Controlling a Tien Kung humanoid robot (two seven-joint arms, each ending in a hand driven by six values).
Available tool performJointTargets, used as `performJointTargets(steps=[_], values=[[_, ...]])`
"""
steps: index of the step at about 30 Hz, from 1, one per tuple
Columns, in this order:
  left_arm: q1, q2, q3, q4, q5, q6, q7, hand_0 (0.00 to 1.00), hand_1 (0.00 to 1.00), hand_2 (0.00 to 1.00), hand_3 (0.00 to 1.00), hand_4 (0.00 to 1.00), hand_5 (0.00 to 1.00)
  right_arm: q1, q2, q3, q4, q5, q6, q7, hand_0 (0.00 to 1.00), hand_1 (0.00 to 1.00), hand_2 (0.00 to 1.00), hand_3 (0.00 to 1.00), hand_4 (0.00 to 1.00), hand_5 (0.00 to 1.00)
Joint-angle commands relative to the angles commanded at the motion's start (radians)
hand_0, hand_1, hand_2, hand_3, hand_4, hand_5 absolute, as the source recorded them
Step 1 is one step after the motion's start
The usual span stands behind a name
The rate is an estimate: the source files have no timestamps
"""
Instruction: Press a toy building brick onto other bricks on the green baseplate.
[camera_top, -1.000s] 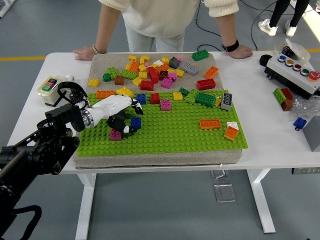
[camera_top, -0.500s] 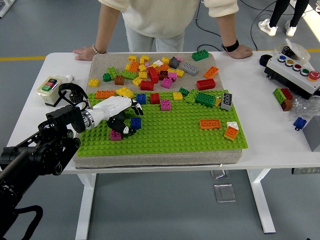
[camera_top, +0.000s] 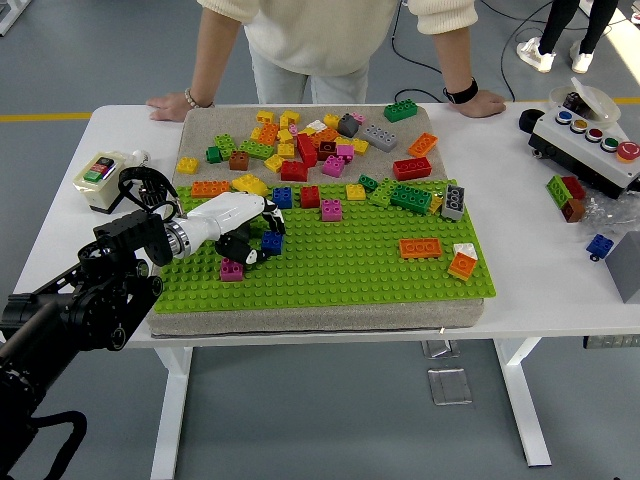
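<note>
the left hand (camera_top: 240, 228) has its fingers around the blue brick (camera_top: 271, 243). person (camera_top: 335, 45) cut off above the chest by the top edge.

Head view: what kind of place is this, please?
Probably a robotics lab: a white table with a button control box, a person watching, and cables on the grey floor.

White table (camera_top: 60, 215) — grey pad (camera_top: 320, 318), control boxes (camera_top: 585, 140)
</note>
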Motion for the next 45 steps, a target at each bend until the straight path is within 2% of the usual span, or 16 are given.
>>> performJointTargets(steps=[22, 24, 35, 45], values=[[0.017, 0.007, -0.011, -0.028, 0.000, -0.008, 0.002, 0.837, 0.628, 0.566, 0.530, 0.664, 0.002, -0.003, 0.002, -0.007, 0.000, 0.000, -0.003, 0.000, 0.731, 0.659, 0.705, 0.588, 0.915, 0.495], [0.021, 0.008, -0.016, -0.040, 0.000, -0.013, 0.002, 0.833, 0.623, 0.564, 0.527, 0.638, 0.002, -0.004, 0.002, -0.006, 0.000, 0.000, -0.003, 0.000, 0.731, 0.660, 0.706, 0.589, 0.915, 0.495], [0.036, 0.022, -0.046, -0.114, 0.000, -0.036, 0.003, 0.827, 0.620, 0.564, 0.529, 0.635, 0.002, -0.006, 0.002, 0.000, 0.000, 0.000, -0.001, 0.003, 0.731, 0.660, 0.706, 0.587, 0.915, 0.495], [0.063, 0.049, -0.060, -0.192, 0.000, -0.057, 0.003, 0.824, 0.619, 0.566, 0.533, 0.641, 0.002, -0.008, -0.001, 0.011, 0.000, 0.000, 0.001, 0.004, 0.731, 0.661, 0.706, 0.589, 0.915, 0.495]])
